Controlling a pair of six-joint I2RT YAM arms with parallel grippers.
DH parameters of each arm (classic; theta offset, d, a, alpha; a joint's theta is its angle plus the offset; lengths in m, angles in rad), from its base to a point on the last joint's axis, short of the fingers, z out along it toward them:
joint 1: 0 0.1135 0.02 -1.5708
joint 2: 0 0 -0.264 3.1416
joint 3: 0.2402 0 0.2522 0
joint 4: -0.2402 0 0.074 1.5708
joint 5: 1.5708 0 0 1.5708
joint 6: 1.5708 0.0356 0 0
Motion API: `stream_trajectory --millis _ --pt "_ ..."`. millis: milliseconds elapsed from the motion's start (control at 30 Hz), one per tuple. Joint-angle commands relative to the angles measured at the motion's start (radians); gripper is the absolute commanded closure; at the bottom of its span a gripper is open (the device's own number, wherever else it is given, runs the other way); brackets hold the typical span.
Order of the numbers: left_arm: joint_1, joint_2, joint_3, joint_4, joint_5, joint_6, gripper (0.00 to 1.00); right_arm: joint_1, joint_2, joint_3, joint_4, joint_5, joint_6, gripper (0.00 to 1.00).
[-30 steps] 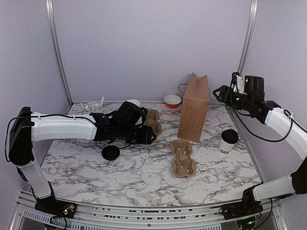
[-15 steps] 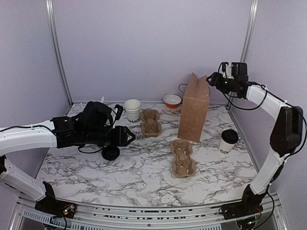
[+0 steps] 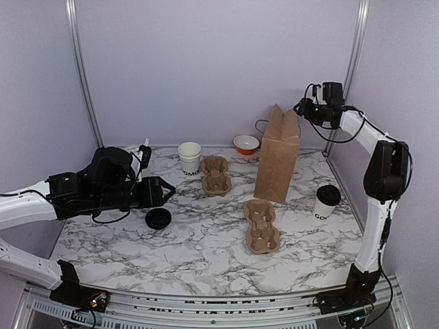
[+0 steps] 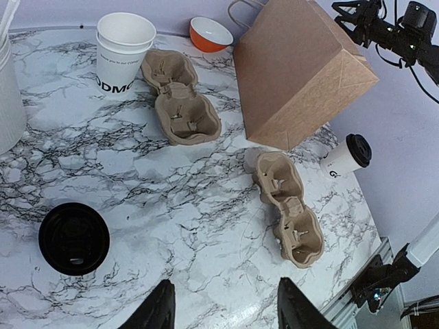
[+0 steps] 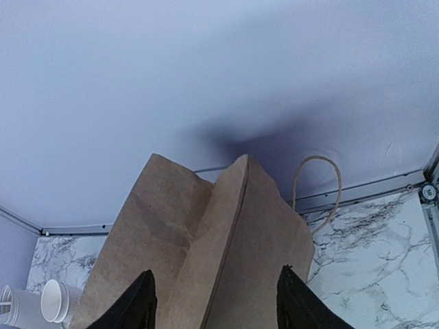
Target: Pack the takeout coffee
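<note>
White black-lidded paper coffee cup [image 3: 327,202] later: pinch one brown paper bag [image 3: 278,157] lip with right gripper [image 5: 216,271], fingers spread; left gripper [image 4: 225,288] spread, empty.

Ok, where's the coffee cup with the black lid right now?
In the top view the takeout coffee stands upright on the right side of the table, right of the brown paper bag and the nearer cup carrier.
</note>
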Motion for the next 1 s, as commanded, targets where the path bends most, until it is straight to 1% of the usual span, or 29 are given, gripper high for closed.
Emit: stream_trajectory --millis 0,67,333,433,533,667,867,933,967 --pt "0.002 -0.031 -0.034 -0.042 -0.04 -0.016 0.48 -0.007 0.059 0.146 -0.074 0.004 -0.018 0.45" --pt "0.001 -0.035 -0.041 -0.044 -0.041 -0.019 0.48 -0.008 0.085 0.175 -0.096 0.0 -0.021 0.46" --pt "0.001 -0.033 -0.056 -0.043 -0.056 -0.037 0.48 -0.008 0.133 0.197 -0.14 -0.027 -0.043 0.47" --pt "0.002 -0.028 -0.065 -0.041 -0.052 -0.049 0.48 -0.007 0.144 0.212 -0.158 -0.038 -0.05 0.5" --pt "0.002 -0.029 -0.071 -0.039 -0.055 -0.055 0.48 -0.007 0.135 0.212 -0.162 -0.035 -0.052 0.59" --pt "0.002 -0.034 -0.078 -0.036 -0.058 -0.06 0.48 -0.008 0.09 0.196 -0.15 -0.022 -0.052 0.74" --pt "0.002 -0.033 -0.087 -0.022 -0.057 -0.065 0.48 -0.003 -0.029 0.085 -0.076 -0.003 -0.051 0.95" --pt "0.001 -0.032 -0.088 -0.016 -0.058 -0.067 0.48 0.003 -0.086 0.021 -0.034 0.016 -0.054 1.0" --pt "0.001 -0.032 -0.088 -0.016 -0.058 -0.067 0.48 0.007 -0.115 -0.008 -0.009 0.025 -0.055 1.0"
